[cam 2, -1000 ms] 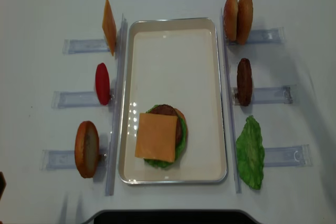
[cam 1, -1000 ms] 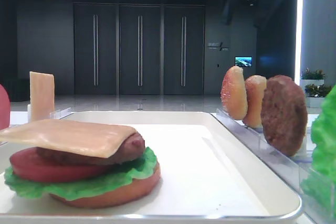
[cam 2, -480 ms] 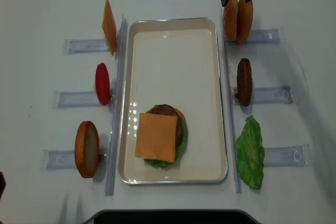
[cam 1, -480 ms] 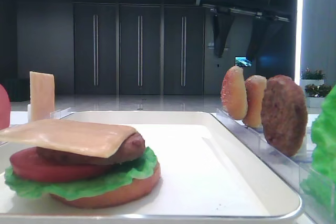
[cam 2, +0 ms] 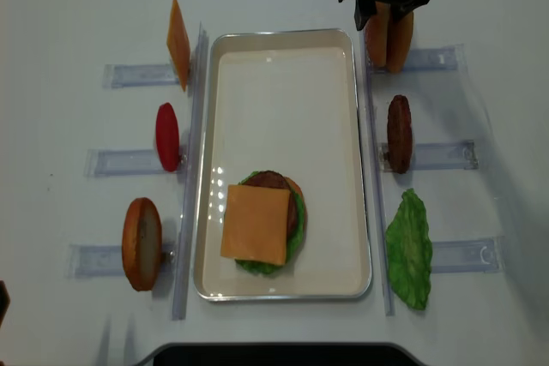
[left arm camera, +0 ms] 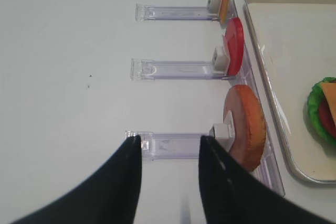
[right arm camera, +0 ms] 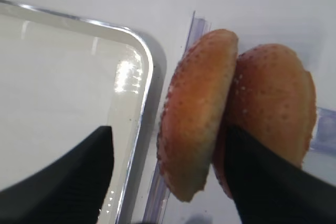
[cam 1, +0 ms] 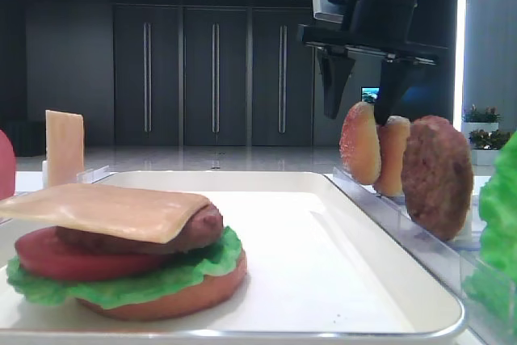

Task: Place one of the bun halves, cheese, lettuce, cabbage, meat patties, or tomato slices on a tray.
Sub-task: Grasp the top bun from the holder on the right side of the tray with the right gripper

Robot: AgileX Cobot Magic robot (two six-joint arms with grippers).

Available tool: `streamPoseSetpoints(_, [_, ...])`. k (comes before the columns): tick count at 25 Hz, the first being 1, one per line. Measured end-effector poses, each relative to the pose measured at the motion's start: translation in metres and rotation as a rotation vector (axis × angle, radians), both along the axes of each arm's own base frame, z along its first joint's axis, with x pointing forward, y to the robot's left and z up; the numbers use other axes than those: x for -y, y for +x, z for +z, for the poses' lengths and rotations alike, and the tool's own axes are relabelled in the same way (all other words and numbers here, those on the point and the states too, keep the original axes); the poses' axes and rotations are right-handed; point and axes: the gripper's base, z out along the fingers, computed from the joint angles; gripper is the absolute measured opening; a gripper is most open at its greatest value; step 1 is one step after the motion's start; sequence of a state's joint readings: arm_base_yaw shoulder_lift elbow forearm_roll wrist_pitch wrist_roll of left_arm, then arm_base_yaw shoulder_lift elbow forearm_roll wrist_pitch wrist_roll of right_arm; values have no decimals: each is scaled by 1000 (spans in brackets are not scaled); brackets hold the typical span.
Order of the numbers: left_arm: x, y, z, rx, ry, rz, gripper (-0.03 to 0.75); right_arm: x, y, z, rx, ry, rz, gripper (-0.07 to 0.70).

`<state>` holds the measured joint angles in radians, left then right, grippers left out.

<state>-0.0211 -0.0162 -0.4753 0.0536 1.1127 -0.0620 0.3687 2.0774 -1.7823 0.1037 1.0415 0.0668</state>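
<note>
The domed, speckled golden-tan bun half (right arm camera: 197, 111) stood upright in its clear rack, right of the white rectangular tray (cam 2: 283, 92). The right pincer (cam 1: 356, 109) straddled it, jaws wide, gripping nothing.

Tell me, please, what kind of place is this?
Probably a robot test or demonstration setup in a large hall, not a real kitchen. Plastic burger parts stand in a clear rack on a white table, a white tray holds a toy burger, and dark hall doors stand behind.
</note>
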Motion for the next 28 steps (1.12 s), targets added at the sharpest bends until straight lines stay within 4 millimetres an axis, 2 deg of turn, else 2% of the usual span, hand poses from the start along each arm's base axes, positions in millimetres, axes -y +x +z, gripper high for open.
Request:
streamPoseSetpoints(13, [0, 0, 0, 0, 0, 0, 282, -3, 4, -10, -5, 10, 5, 429])
streamPoseSetpoints(17, [0, 0, 0, 0, 0, 0, 282, -1, 4, -10, 0, -4, 8, 375])
streamPoseSetpoints(23, [0, 0, 0, 0, 0, 0, 282, 1, 5, -10, 10, -31, 13, 207])
streamPoseSetpoints(28, [0, 0, 0, 0, 0, 0, 282, 1, 5, -10, 10, -30, 11, 205])
